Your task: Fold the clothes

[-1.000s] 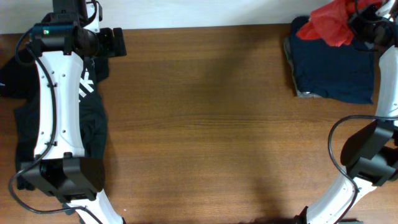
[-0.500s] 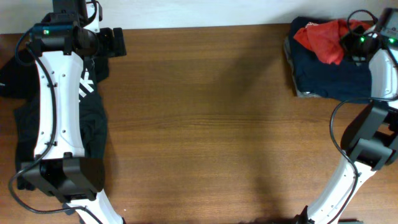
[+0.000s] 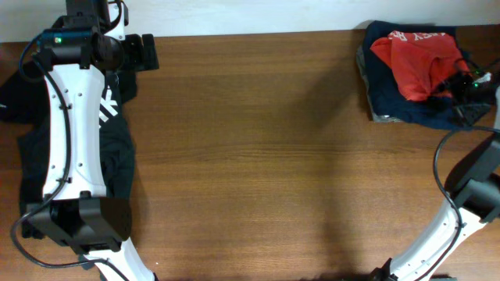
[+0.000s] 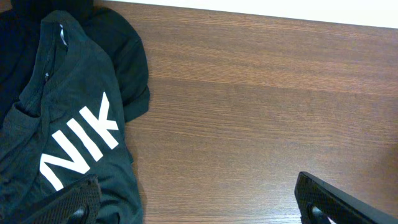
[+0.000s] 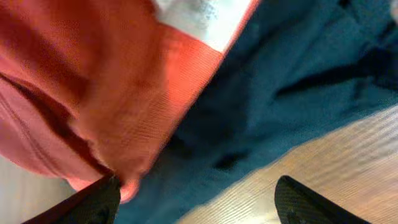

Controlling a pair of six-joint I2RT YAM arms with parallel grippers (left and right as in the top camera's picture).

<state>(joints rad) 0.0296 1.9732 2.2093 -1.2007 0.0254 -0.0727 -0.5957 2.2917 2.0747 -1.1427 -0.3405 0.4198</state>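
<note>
The clothes lie at both ends of the table. An orange-red T-shirt (image 3: 414,62) with white print lies crumpled on a pile of navy tops (image 3: 391,100) at the back right. My right gripper (image 3: 457,86) hovers at the pile's right edge, jaws wide apart. In the right wrist view the orange-red T-shirt (image 5: 93,93) ends beside one of the fingers (image 5: 87,205), with navy cloth (image 5: 280,81) below the right gripper (image 5: 199,202). A black white-lettered shirt (image 4: 68,137) lies at the left. My left gripper (image 4: 199,208) stands open over bare wood next to it.
The wooden table (image 3: 258,156) ends at a white strip along the back. My left arm (image 3: 74,125) stretches along the left side over the black shirt (image 3: 117,156). The right arm's base (image 3: 341,280) stands at the front right.
My right gripper has opened and let go of the orange-red T-shirt, which dropped from a raised bunch onto the navy pile. The right arm swung toward the table's front. The left arm has not moved.
</note>
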